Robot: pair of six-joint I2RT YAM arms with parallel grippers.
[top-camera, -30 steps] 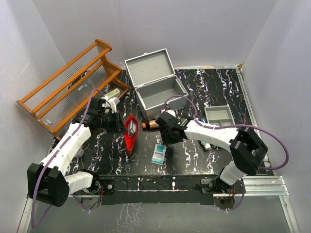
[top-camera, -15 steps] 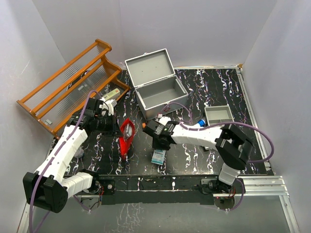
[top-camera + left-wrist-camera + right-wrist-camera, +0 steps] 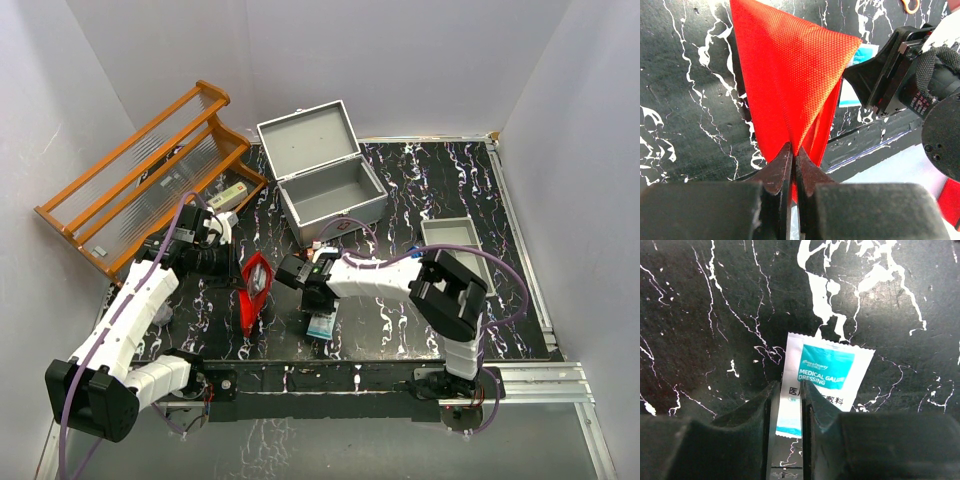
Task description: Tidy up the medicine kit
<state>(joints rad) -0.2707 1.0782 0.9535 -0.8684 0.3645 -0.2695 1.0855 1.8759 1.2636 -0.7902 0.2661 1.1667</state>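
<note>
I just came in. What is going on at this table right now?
Two robot arms are working in front of the medicine kit, a grey metal box with its lid open. The left gripper is shut on the edge of a red fabric pouch and holds it up. The right gripper is down on a gauze dressing packet that lies flat on the table, its jaws slightly apart around the packet's left part.

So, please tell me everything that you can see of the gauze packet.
The gauze packet is a flat white sachet with a crimped top edge and a teal label for a medical dressing. It lies flat on the black marbled table. The right hand straddles a strip along one side; whether it grips, I cannot tell.
</note>
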